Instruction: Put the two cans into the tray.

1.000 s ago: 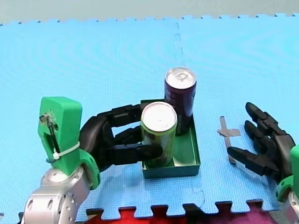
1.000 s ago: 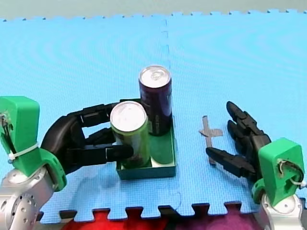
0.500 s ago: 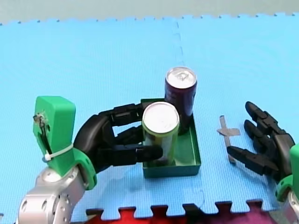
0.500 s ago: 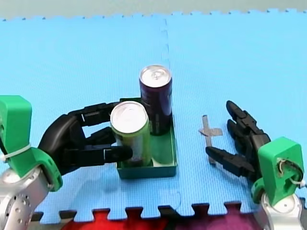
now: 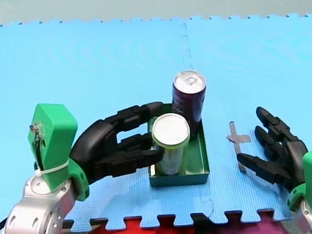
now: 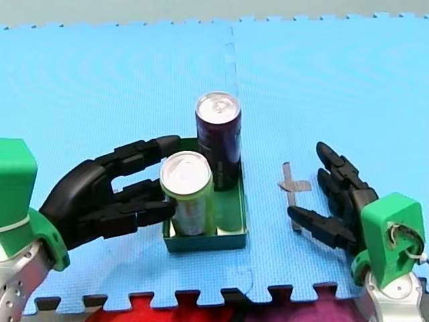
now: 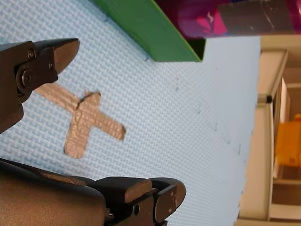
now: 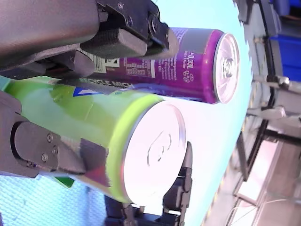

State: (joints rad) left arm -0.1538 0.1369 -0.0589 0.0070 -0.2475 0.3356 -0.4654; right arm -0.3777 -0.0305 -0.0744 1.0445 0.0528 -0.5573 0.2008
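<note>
A green can (image 5: 170, 148) stands upright in the front part of the small green tray (image 5: 202, 163). My left hand (image 5: 155, 131) comes in from the left and is shut on it, thumb at the front, upper fingers reaching behind it. The second wrist view has the same green can (image 8: 108, 136) between dark fingers (image 8: 42, 150). A purple can (image 5: 188, 100) stands upright in the tray's back part, just behind the green one. My right hand (image 5: 253, 139) is to the right of the tray, over the mat, holding nothing.
A grey tape cross (image 5: 238, 138) lies on the blue foam mat (image 5: 97, 63) between the tray and my right hand; it shows close up as the tape cross (image 7: 87, 123) in the first wrist view. The mat's jagged front edge (image 5: 161, 220) borders a red surface.
The green can has sunk lower into the tray and shifted slightly right. My left hand's upper fingers have stretched further out behind it. The right hand has not moved.
</note>
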